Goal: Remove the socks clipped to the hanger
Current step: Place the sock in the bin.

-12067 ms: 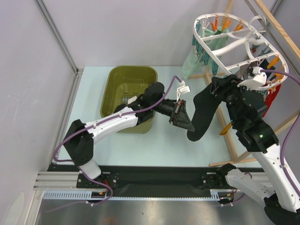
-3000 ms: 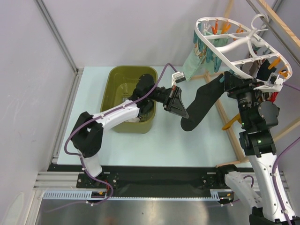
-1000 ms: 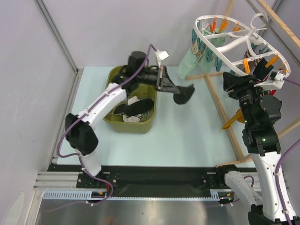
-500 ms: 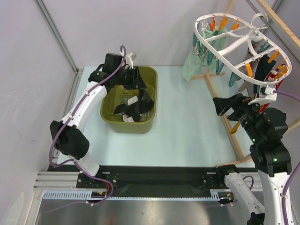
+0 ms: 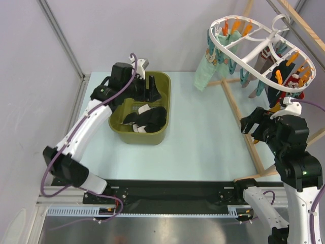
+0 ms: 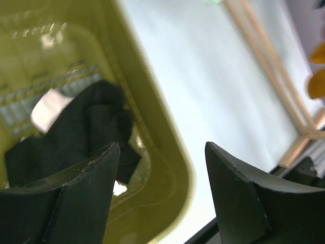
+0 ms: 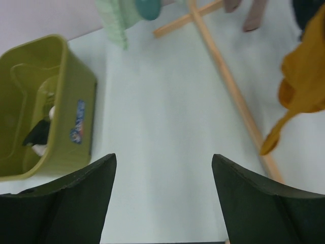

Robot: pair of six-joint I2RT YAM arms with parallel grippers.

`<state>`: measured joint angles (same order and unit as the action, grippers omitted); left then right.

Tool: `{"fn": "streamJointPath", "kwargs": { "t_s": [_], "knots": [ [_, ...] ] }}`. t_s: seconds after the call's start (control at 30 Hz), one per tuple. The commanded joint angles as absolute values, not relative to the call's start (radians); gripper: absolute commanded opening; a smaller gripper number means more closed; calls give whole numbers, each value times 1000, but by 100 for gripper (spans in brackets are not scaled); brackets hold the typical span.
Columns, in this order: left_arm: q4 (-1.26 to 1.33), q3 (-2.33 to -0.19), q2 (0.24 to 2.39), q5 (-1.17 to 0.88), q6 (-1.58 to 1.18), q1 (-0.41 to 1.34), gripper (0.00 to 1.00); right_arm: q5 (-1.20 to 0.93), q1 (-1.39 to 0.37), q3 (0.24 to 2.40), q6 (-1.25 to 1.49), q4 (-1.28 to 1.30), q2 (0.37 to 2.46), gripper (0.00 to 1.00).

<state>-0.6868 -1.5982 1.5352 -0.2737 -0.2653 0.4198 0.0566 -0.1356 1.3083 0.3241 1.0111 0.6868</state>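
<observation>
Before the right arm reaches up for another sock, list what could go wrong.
1. The hanger hangs by its hook, so tugging a clipped sock may swing it and throw off the grasp.
2. The open right gripper sits beside the wooden rack; rising, it may knock a rail or snag the mustard sock.
3. The left gripper is open over the olive tub; backing out carelessly may catch its rim.

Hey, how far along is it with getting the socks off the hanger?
Black socks already lie in the green tub. The left pincer and right pincer are open, empty. The mint sock, mustard sock and others hang on the hanger.
</observation>
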Motion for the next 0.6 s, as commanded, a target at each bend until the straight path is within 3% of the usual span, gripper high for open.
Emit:
{"fn": "streamJointPath", "kwargs": {
  "t_s": [0.0, 0.3, 0.57],
  "knots": [
    [-577, -1545, 1390, -297, -222, 449, 74, 280, -135, 1350, 302, 1065, 715, 81],
    [-480, -1396, 1273, -414, -238, 451, 75, 501, -135, 1307, 284, 1014, 764, 78],
    [-431, -1355, 1203, -449, -262, 451, 76, 601, -133, 1172, 224, 799, 729, 78]
  ]
}}
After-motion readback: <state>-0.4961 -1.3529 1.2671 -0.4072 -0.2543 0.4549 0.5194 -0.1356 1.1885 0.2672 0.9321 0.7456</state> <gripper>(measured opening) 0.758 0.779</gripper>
